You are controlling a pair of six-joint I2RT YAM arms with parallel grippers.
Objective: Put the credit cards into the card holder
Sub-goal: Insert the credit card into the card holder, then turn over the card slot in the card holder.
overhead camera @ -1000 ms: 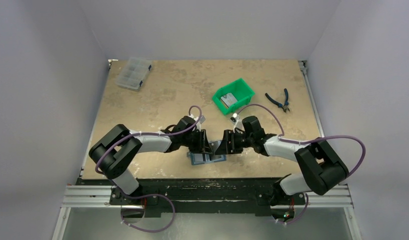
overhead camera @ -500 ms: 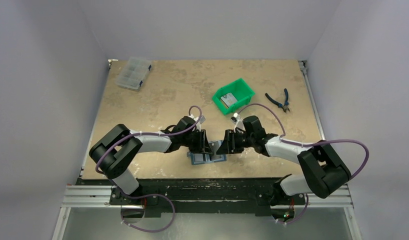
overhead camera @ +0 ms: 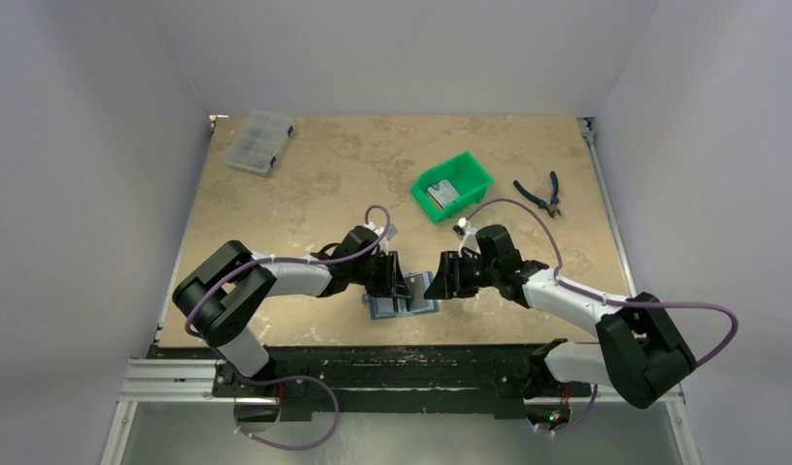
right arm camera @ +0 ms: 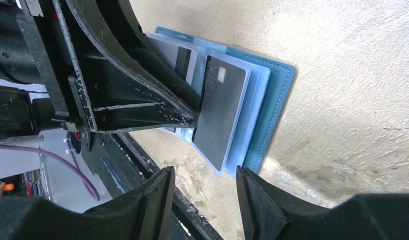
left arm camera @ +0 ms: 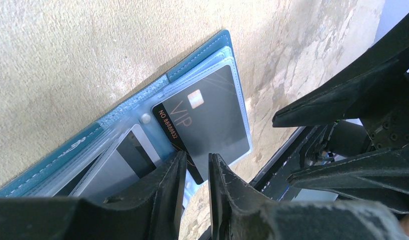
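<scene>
Pale lilac walls (overhead camera: 392,48) enclose a mottled tan table (overhead camera: 315,174), evenly lit.

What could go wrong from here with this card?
1. The left gripper's fingers stand apart at the edge of the black card, which looks only partly inside its clear sleeve. Pushing could twist the card or buckle the sleeve.
2. Nothing pins the holder: the right gripper hovers open, off it. A push may slide the holder off the table, whose near edge is close.
</scene>
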